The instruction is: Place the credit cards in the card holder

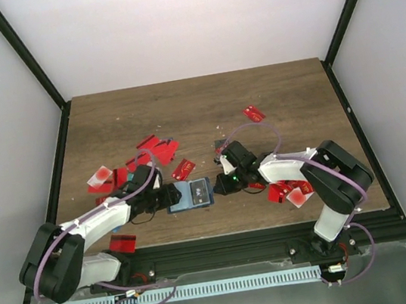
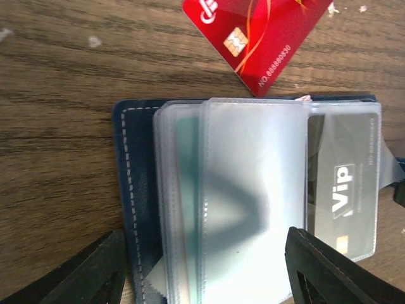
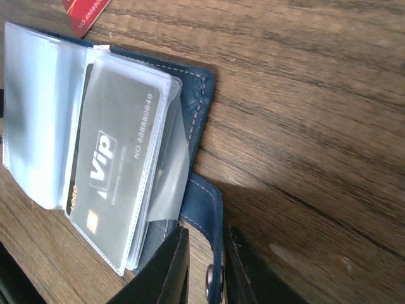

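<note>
One wooden tabletop (image 1: 257, 105) is being occupied near its middle by an opened card holder (image 1: 194, 194), which is being straddled by the wide-spread left tool (image 1: 172, 197). Its strap (image 3: 204, 215) is being closed in on by the narrowed right tool (image 1: 220, 185), and red cards (image 1: 158, 147) are lying scattered around.

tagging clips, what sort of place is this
Probably a lab robot cell: white panel walls, black frame, and a left arm and right arm bolted at the edge of a wooden table.

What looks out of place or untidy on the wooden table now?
The red plastic cards lie scattered at mixed angles across the table. The dark blue folding card holder lies open, its clear plastic sleeves fanned unevenly; one grey Vip card shows inside.
</note>
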`<control>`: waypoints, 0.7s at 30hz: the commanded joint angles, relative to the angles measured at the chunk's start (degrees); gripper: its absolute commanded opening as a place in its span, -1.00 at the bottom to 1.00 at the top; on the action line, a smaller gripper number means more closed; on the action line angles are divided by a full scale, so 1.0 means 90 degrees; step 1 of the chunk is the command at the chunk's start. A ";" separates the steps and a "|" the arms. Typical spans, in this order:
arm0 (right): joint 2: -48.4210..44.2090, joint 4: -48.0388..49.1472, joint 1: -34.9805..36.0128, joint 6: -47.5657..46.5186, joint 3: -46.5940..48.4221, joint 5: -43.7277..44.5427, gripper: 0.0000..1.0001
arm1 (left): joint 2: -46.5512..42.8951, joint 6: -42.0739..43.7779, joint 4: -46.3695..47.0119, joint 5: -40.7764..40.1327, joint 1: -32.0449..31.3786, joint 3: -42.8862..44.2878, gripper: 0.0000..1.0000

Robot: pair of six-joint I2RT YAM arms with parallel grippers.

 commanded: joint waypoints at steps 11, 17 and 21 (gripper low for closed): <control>0.0300 0.0337 0.0008 -0.0055 0.0227 -0.0302 -0.82 | -0.0450 0.0013 0.0051 0.0678 0.0026 0.0252 0.39; 0.0371 0.0387 0.0013 -0.0051 0.0244 -0.0343 -0.83 | -0.0650 -0.0078 0.0132 0.0954 0.0021 0.0371 0.38; 0.0399 0.0397 0.0008 -0.0060 0.0245 -0.0328 -0.85 | -0.0672 -0.0117 0.0272 0.1121 0.0003 0.0430 0.38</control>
